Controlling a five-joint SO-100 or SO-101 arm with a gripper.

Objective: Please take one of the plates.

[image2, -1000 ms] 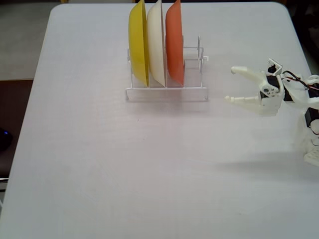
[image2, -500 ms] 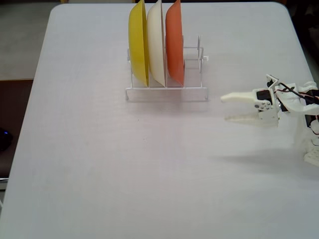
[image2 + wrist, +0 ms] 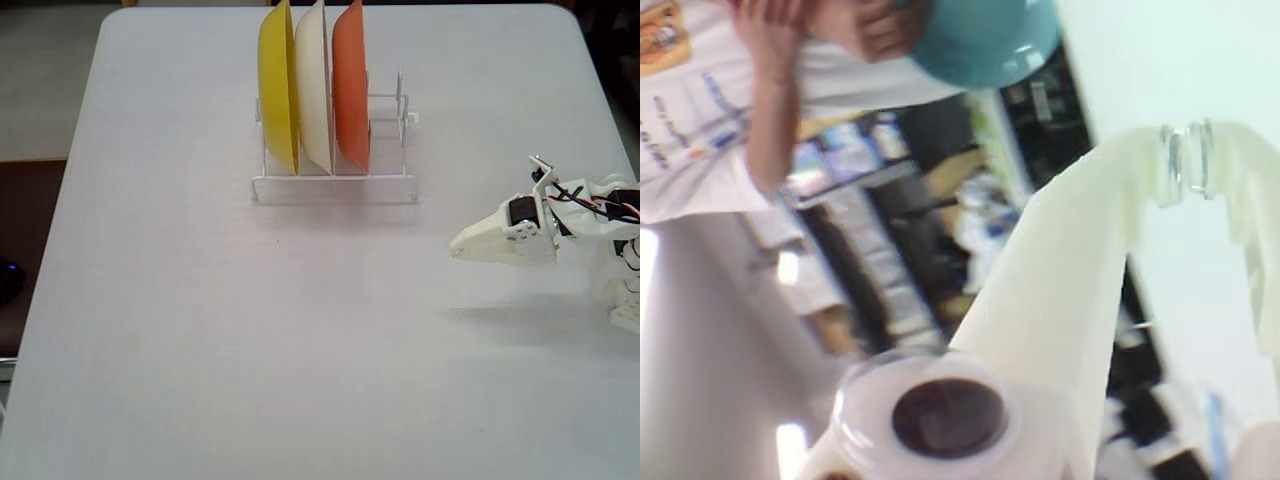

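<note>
Your white plastic claw (image 3: 458, 246) sits closed and empty, low beside the white wire rack (image 3: 335, 185) on the counter (image 3: 200, 330), while the round blue-grey plate (image 3: 985, 40) is in a person's hand (image 3: 860, 25), wrist view only, likely offered for handover.

We find the plate (image 3: 985, 40) only in the wrist view, at about twelve o'clock, where the top edge cuts it off and leaves only its lower part showing. It is round and shallow, blue-grey leaning to teal, with a smooth curved outline and a few pale highlights near its five o'clock edge. It is up off the table. A person's hand (image 3: 865, 25) touches it at its nine o'clock side. The picture is blurred, so we cannot tell its tilt.
</note>
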